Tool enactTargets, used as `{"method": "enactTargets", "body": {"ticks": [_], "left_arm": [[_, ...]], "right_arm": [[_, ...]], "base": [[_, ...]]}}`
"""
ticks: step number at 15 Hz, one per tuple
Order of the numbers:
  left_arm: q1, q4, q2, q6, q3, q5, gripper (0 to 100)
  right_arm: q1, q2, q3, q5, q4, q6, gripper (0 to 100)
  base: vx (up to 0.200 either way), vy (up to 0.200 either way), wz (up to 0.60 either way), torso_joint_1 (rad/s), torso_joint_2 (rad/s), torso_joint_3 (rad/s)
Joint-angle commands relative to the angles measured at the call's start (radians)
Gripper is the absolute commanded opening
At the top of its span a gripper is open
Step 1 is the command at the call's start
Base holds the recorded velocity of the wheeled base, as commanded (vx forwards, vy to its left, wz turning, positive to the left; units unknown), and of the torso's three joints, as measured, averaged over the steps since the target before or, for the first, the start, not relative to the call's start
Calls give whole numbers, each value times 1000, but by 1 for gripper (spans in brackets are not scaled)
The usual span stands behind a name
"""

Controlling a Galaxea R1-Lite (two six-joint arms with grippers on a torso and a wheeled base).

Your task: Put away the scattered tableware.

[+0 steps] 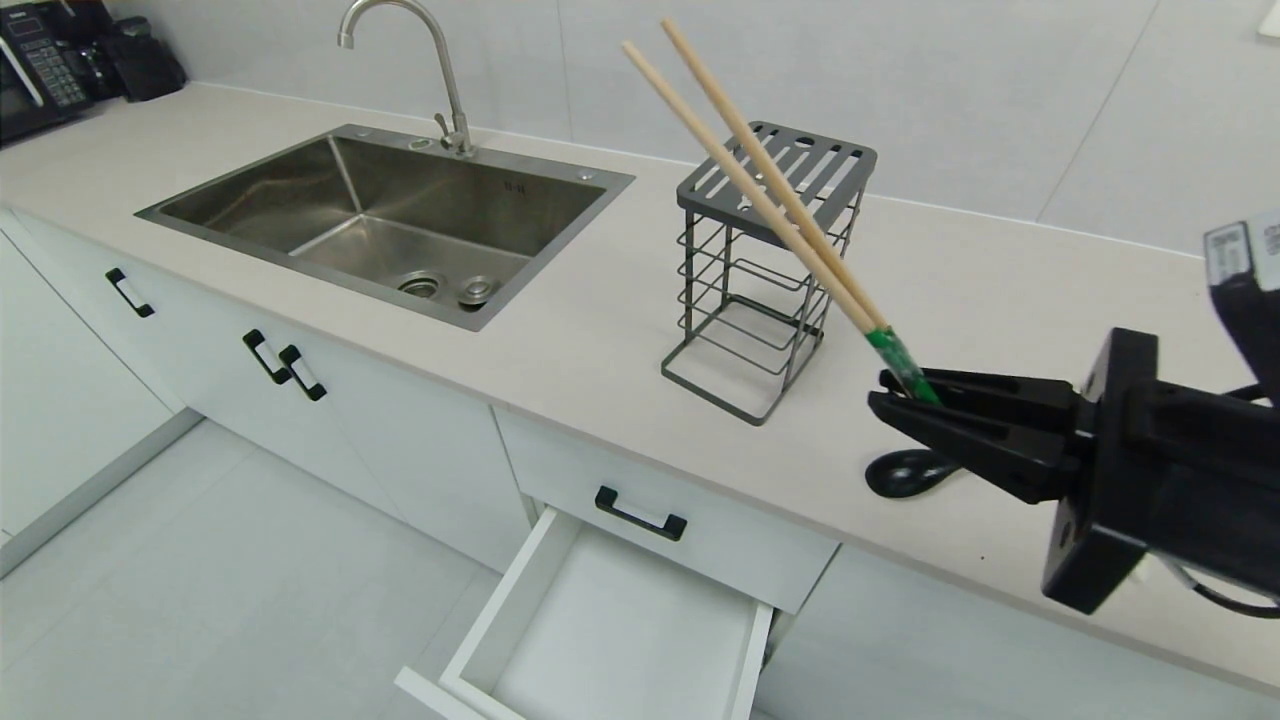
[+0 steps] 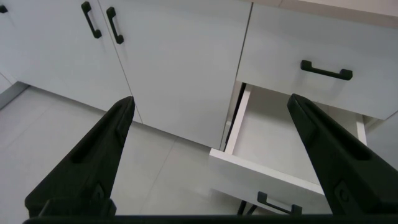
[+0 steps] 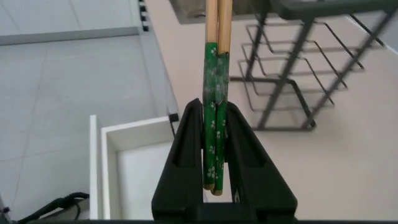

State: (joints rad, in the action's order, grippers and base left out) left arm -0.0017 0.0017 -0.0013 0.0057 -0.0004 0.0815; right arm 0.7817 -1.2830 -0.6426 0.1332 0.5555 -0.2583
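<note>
right gripper point(image 1: 880, 392) is pinched shut on just the green ends of the chopsticks point(image 1: 770, 195), held up near the rack point(image 1: 820, 160), so I reckon a quick swing could twist them loose

Two wooden chopsticks point(image 1: 760, 180) (both green at the lower end), one black spoon point(image 1: 905, 472) and one wire rack point(image 1: 770, 270) make up the tableware count over the surface point(image 1: 600, 340). There is one sink point(image 1: 250, 200), with one faucet point(image 1: 440, 70) and two round drain fittings point(image 1: 420, 287). The drawers number two: one shut drawer point(image 1: 700, 545) and one pulled-out drawer point(image 1: 480, 620). Four black handles point(image 1: 640, 513) sit on the fronts in the head view, and a fifth handle point(image 2: 280, 202) is on the pulled-out one. The pincers are two: the right pincer point(image 1: 878, 392) and the left pincer point(image 2: 210, 99).
</note>
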Motion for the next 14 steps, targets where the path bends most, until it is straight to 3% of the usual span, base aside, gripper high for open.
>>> {"method": "enactTargets", "body": {"ticks": [1,5,14], "left_arm": [[0,0,1,0,0,0,100],[0,0,1,0,0,0,100],[0,0,1,0,0,0,100]], "right_arm": [[70,-98,-60,-3,17,-1,0],[65,-64,1,-3,46,-1,0],[67,-56,0,2,66,-1,0]], "base": [[0,0,0,0,0,0],[0,0,0,0,0,0],[0,0,0,0,0,0]]}}
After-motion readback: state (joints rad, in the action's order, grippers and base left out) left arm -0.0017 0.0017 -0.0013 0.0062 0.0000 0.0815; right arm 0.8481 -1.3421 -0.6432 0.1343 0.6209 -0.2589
